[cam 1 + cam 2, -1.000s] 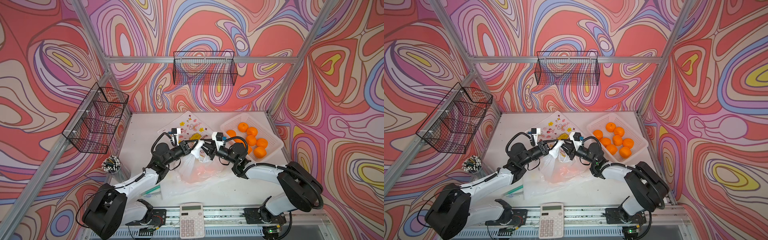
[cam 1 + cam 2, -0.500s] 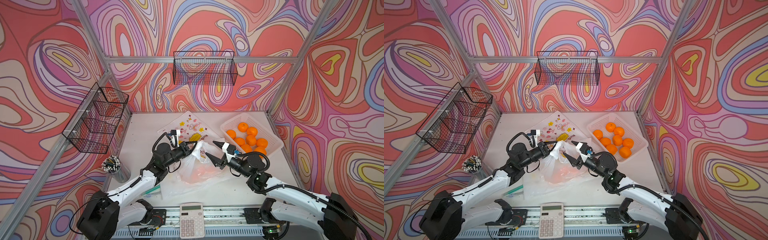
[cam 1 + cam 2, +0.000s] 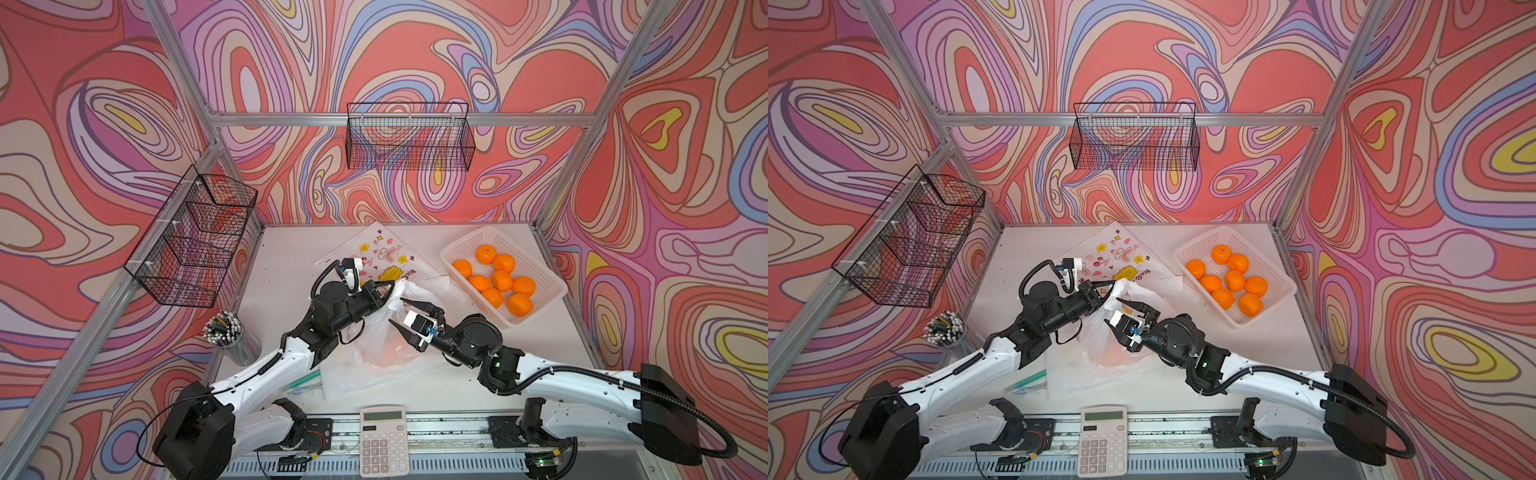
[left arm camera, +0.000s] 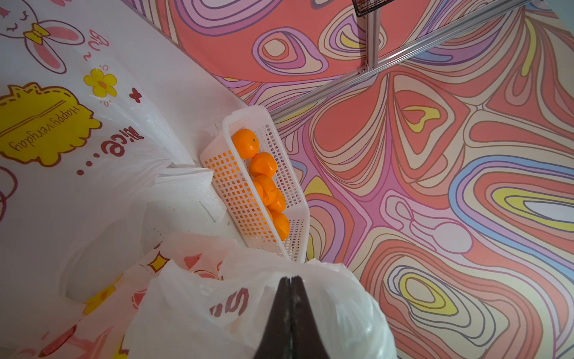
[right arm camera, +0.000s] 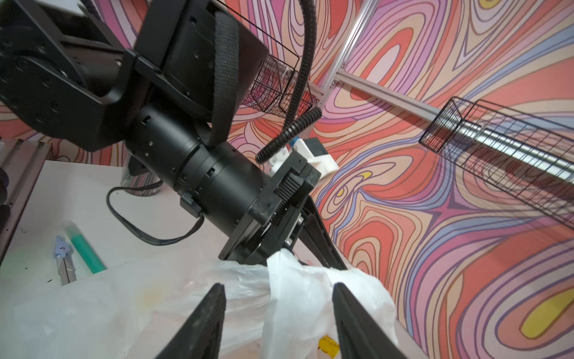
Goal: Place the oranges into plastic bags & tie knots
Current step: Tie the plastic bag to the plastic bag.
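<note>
Oranges, eight of them, sit together in the white perforated basket at the far right of the desk, well apart from both arms. In the left wrist view the oranges show above and through the basket's side wall. Near the middle of the desk a translucent plastic bag stands bunched up. An orange blush shows through its lower part, but how many fruits lie inside cannot be told. The left arm's fingers are pressed together on the bag's crumpled upper edge and hold it raised. In the left wrist view those fingers meet with no gap, and white plastic billows around their tip. The right arm's fingers are spread and reach in from the right. In the right wrist view a gathered fold of the same bag stands between the spread fingers, and neither finger visibly clamps it. A printed flat bag lies behind the arms, its handles just beside the basket. A flattened plastic sheet lies under the standing bag, and a calculator rests at the front edge.
</note>
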Robot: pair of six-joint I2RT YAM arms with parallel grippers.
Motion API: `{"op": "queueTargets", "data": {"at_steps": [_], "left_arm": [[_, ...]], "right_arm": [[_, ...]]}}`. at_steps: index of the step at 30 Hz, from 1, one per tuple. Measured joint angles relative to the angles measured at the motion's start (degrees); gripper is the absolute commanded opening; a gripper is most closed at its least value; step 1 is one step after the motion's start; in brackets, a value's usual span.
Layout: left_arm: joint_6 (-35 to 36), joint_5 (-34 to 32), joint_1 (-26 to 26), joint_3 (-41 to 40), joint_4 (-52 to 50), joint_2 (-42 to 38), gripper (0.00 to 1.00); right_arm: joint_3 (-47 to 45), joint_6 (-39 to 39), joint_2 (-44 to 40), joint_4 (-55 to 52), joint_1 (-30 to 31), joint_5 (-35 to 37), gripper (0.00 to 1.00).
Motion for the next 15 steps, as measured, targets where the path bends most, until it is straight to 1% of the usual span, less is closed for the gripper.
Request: {"op": "queueTargets", "data": {"at_steps": [1, 2, 4, 5, 7, 11, 15], "left_arm": [[0.07, -0.11, -0.09, 0.00, -0.22, 0.00, 0.00], [0.26, -0.28, -0.11, 0.02, -0.50, 0.00, 0.00], [0.66, -0.48, -0.11, 0.17, -1.20, 0.00, 0.00], [0.94, -0.57, -0.11, 0.31, -1.62, 0.00, 0.00], [1.86, -0.76, -0.11, 0.66, -2.47, -0.13, 0.00], [6.82, -2.40, -0.11, 2.71, -6.69, -1.81, 0.00], [13.88, -3.72, 0.26, 8.66, -12.57, -3.32, 0.00]], "right_arm": [[0.02, -0.28, 0.37, 0.13, 0.00, 0.79, 0.47], [0.09, -0.79, 0.81, 0.26, 0.02, 1.62, 0.40], [0.57, -1.33, 1.55, 0.31, 0.07, 2.99, 0.25], [0.92, -1.46, 1.95, 0.44, 0.07, 3.72, 0.14], [1.55, -0.98, 2.29, 0.48, 0.04, 4.81, 0.00], [4.00, -0.35, 2.12, -0.79, 0.04, 6.34, 0.00], [9.18, 0.50, 1.46, -5.73, -0.24, 7.61, 0.00]]}}
